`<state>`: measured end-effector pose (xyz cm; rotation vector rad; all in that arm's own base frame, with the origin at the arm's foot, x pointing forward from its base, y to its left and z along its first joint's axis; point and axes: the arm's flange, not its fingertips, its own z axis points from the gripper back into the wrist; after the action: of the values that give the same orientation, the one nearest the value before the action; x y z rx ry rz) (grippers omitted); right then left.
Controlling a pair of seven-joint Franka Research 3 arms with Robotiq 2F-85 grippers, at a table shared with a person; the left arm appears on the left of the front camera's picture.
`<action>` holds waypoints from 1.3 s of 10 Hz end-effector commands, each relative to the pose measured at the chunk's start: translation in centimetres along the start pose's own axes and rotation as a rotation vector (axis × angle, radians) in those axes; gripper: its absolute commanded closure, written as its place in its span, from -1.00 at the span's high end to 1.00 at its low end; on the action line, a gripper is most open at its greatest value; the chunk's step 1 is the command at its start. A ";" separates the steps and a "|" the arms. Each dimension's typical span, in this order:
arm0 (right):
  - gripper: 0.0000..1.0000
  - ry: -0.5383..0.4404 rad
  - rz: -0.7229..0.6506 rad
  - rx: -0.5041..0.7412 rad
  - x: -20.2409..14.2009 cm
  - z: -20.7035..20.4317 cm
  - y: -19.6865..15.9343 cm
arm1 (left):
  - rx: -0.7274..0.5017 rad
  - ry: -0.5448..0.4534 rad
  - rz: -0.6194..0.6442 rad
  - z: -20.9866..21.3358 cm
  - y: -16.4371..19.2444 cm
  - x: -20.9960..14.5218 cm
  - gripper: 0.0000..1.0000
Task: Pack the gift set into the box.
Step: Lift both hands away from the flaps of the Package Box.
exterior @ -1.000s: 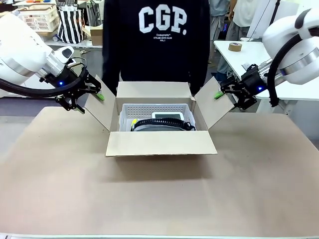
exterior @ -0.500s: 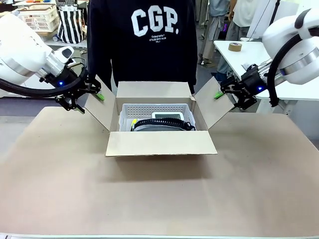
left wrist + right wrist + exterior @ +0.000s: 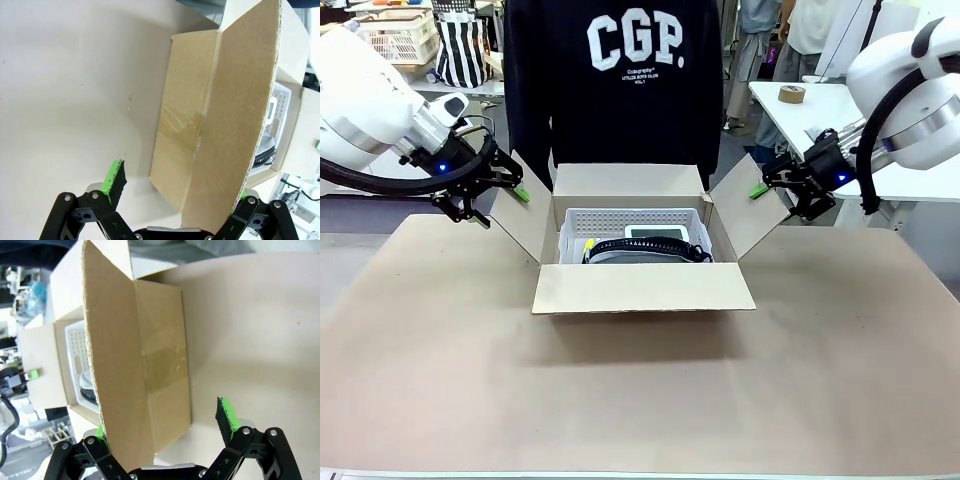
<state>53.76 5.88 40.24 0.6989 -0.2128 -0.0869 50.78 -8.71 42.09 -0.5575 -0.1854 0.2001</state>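
Currently I see my left gripper (image 3: 500, 205) and right gripper (image 3: 778, 203) gaping wide, each straddling a side flap (image 3: 240, 100) of the box (image 3: 640, 288).

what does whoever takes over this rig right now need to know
Left hand: open, astride the edge of the left side flap of the large brown corrugated cardboard box.
Right hand: open, astride the edge of the right side flap.
Light grey perforated tray holding the white rectangular piece, black curved band and small yellow-green bit sits inside the box.
Done: gift set is in.
Left: likely fold the four open flaps shut.
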 end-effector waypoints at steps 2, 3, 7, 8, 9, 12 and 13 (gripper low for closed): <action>1.00 -0.009 -0.011 -0.014 0.0 0.2 0.4 | 0.014 -0.002 0.011 0.2 -0.1 0.1 1.00; 1.00 -0.009 -0.011 -0.014 0.0 0.2 0.4 | 0.014 -0.002 0.011 0.2 -0.1 0.1 1.00; 1.00 0.000 0.000 0.000 0.0 0.0 0.0 | 0.000 0.000 0.000 0.0 0.0 0.0 1.00; 1.00 0.012 0.012 0.052 -0.6 2.6 2.3 | -0.057 0.007 -0.077 3.8 -1.7 -1.2 1.00; 1.00 -0.037 0.063 0.133 -3.0 7.1 5.0 | -0.195 -0.007 -0.154 9.6 -2.9 -4.2 1.00; 1.00 -0.012 0.039 0.464 -12.8 18.4 5.8 | -0.479 0.062 -0.518 19.6 1.1 -14.1 1.00; 1.00 0.084 0.018 0.653 -14.7 20.4 3.0 | -0.606 0.152 -0.531 20.0 4.1 -14.8 1.00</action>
<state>36.74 1.33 57.47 1.1766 -0.2837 0.0510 31.79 -2.25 58.14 -0.9703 -0.3679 -0.3638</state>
